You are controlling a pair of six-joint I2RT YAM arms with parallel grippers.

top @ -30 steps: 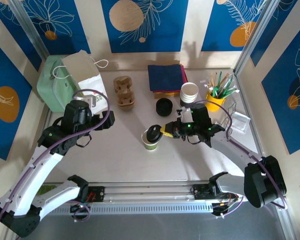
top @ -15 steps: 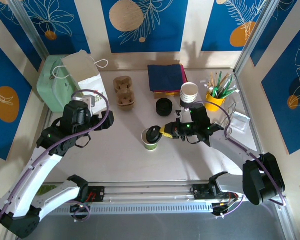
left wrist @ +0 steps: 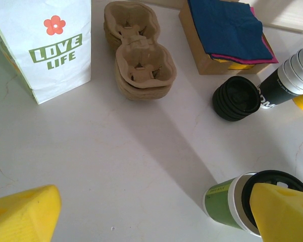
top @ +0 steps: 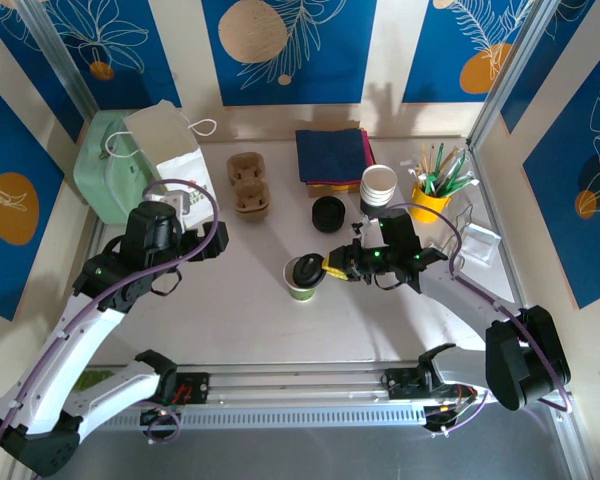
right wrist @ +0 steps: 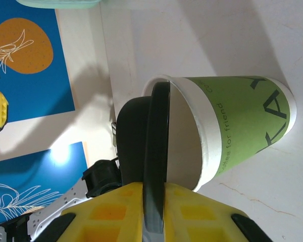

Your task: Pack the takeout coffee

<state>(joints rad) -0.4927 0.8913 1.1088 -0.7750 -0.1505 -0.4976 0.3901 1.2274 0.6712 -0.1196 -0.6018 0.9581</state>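
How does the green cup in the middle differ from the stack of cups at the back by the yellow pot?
The olive-green paper cup stands alone; the stack of white-rimmed paper cups is several nested together. The green cup has a round black plastic lid tilted on its rim, pinched by the right end effector; the stack is lidless. Both stand upright on the table.

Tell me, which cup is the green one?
The lone cup mid-table: olive-green side, black lid pinched by the right gripper at its rim. The other cups are white, lidless, stacked farther back.
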